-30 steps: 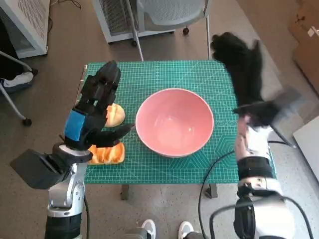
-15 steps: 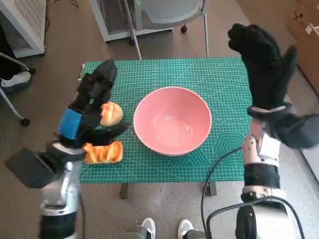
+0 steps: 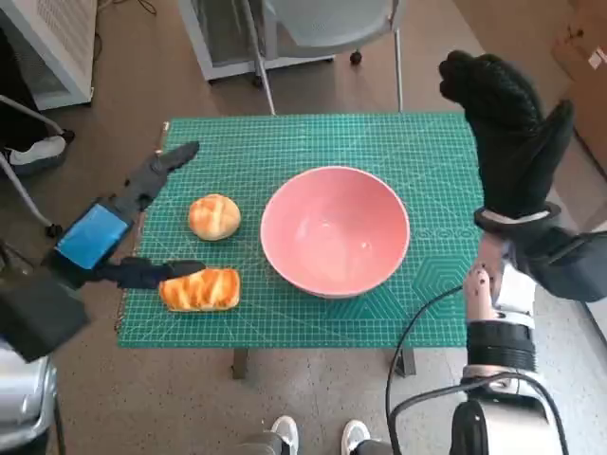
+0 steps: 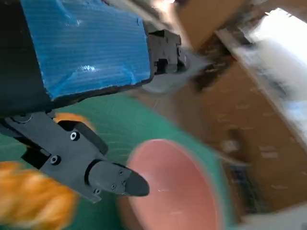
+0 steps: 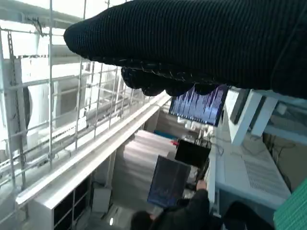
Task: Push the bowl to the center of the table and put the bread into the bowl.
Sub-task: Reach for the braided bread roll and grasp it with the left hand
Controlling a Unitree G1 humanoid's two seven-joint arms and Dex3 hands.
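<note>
The pink bowl (image 3: 334,230) stands near the middle of the green table (image 3: 427,313), and shows blurred in the left wrist view as the pink bowl (image 4: 172,191). A round bread roll (image 3: 214,216) lies left of it. A long glazed bread (image 3: 200,289) lies nearer the front left corner. My left hand (image 3: 114,227) hovers over the table's left edge, fingers spread and holding nothing; its thumb reaches to the long bread's left end. My right hand (image 3: 507,133) is raised off the table's right side, fingers apart, holding nothing.
A chair base (image 3: 322,38) stands behind the table. A person's shoe (image 3: 33,152) shows at the far left, and two white shoes (image 3: 313,438) below the front edge. The right wrist view shows a person (image 5: 192,215) and screens.
My left hand has pulled back to the left, off the breads, so both now lie uncovered. My right hand rose and swung out past the table's right edge. The bowl stays put.
</note>
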